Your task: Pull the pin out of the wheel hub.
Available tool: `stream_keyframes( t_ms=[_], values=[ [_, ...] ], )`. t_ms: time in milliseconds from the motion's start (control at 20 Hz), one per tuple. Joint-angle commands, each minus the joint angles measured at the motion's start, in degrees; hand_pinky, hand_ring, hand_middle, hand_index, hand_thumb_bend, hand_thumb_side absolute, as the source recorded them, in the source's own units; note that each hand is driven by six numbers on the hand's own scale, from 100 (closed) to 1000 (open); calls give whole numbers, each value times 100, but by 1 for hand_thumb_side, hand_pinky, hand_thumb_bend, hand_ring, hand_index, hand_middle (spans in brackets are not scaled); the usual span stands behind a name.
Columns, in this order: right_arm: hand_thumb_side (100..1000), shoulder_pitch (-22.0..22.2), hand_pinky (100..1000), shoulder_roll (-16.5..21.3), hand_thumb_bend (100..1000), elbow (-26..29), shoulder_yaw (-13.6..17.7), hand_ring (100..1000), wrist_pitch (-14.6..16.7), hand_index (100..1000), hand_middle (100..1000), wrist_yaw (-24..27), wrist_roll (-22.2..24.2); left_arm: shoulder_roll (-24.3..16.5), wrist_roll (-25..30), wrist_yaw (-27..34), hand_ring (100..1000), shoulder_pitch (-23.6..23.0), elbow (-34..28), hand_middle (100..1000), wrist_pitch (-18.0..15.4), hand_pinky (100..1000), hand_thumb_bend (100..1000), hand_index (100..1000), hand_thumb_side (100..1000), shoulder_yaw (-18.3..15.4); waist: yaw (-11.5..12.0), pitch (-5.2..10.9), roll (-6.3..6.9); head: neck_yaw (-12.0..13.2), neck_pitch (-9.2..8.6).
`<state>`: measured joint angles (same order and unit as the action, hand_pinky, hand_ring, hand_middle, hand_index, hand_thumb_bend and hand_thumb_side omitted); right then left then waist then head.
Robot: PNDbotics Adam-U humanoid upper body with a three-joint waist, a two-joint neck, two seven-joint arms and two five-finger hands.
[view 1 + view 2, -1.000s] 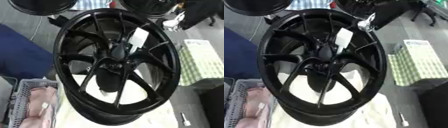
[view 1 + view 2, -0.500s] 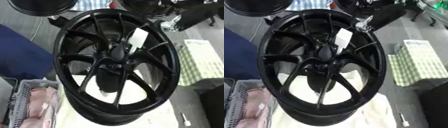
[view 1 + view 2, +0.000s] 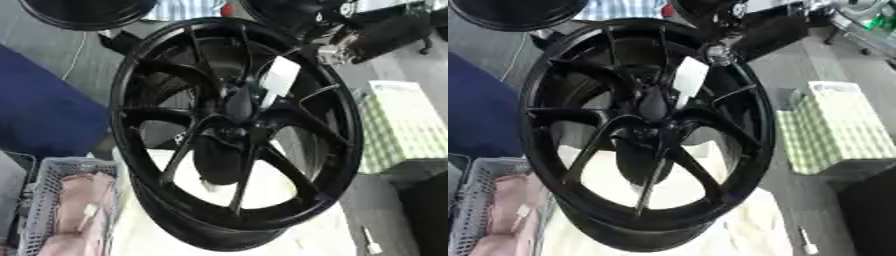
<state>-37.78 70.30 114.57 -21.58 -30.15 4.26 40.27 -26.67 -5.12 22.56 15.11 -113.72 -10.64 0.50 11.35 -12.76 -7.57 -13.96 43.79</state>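
Observation:
A large black spoked wheel [image 3: 175, 75] stands tilted on a white cloth [image 3: 262, 187], its face turned toward me. The hub [image 3: 234, 131] sits where the spokes meet; I cannot make out a pin against the black. A white tag [image 3: 280, 75] lies over the upper spokes. My right arm [image 3: 767, 32] comes in from the upper right, with a silver joint [image 3: 715, 50] at the rim. A dark shape that looks like my right hand [image 3: 654, 102] is up at the upper-right rim. A small pale bit [image 3: 208, 186] shows below the hub, behind the spokes.
A grey slatted basket [image 3: 44, 200] holding pink cloth stands at the lower left. A green-checked box [image 3: 402, 125] lies at the right. More black wheels [image 3: 87, 10] rest at the far edge. A dark blue surface [image 3: 35, 115] fills the left side.

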Motion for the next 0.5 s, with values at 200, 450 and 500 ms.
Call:
stream_keyframes(
  t_ms=[200,450,500],
  values=[
    [810,-93,916,68,100,3,18,1000,-63,1000,873,24,61,-36,22,54,647,85,-87,624,10,719,100,794,656,1,9,106,31,-53,33],
    [798,-99,923,35,100,3,11,1000,-161,1000,881,-93,74,-27,31,78,648,97,-87,624,21,719,100,794,656,7,21,142,28,-89,33],
    [799,-91,923,31,100,3,9,1000,-188,1000,881,-123,83,-26,33,82,648,102,-87,624,21,719,100,794,656,8,24,147,28,-97,33]
  ],
)
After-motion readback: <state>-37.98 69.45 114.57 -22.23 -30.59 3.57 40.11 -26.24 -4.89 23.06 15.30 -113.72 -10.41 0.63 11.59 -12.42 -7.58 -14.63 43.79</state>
